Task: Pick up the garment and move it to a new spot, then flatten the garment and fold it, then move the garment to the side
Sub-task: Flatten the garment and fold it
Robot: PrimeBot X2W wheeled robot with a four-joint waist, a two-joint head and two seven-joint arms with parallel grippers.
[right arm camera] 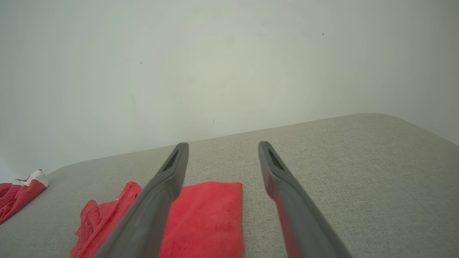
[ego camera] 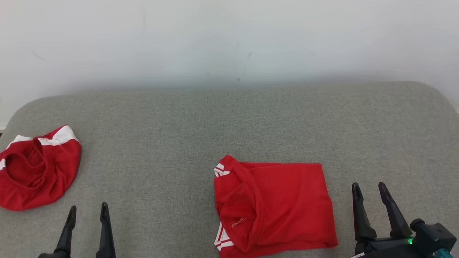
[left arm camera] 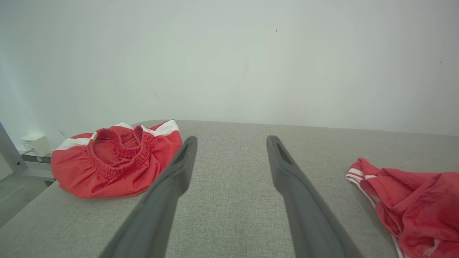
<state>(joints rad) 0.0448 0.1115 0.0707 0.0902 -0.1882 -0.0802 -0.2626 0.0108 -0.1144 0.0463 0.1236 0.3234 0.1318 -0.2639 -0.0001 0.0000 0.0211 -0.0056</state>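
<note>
A folded red garment (ego camera: 283, 200) lay flat on the grey fabric-covered table (ego camera: 179, 125), near the front edge and right of the middle. It formed a rough rectangle, with white-striped trim showing along its left side where the cloth was rumpled and layered. The right claw (ego camera: 368, 186) hovered just beside the garment's right edge, its two dark fingers spread apart and holding nothing; a small green light (ego camera: 409, 242) glowed on its body. From the right wrist, that claw (right arm camera: 223, 147) stood released above the table, with the folded garment (right arm camera: 208, 215) below and to the left of its fingers. The left claw (ego camera: 88, 211) was low at the front left, well apart from the folded garment, likewise spread wide and empty. Seen from the left wrist, its fingers (left arm camera: 168, 186) framed bare grey cloth, with the folded garment (left arm camera: 412, 200) off to the right. A second red garment (ego camera: 36, 168), bunched, with white panels and a gathered elastic waistband facing up, sat at the table's left end. Behind the table rose a plain pale wall (ego camera: 215, 36).
</note>
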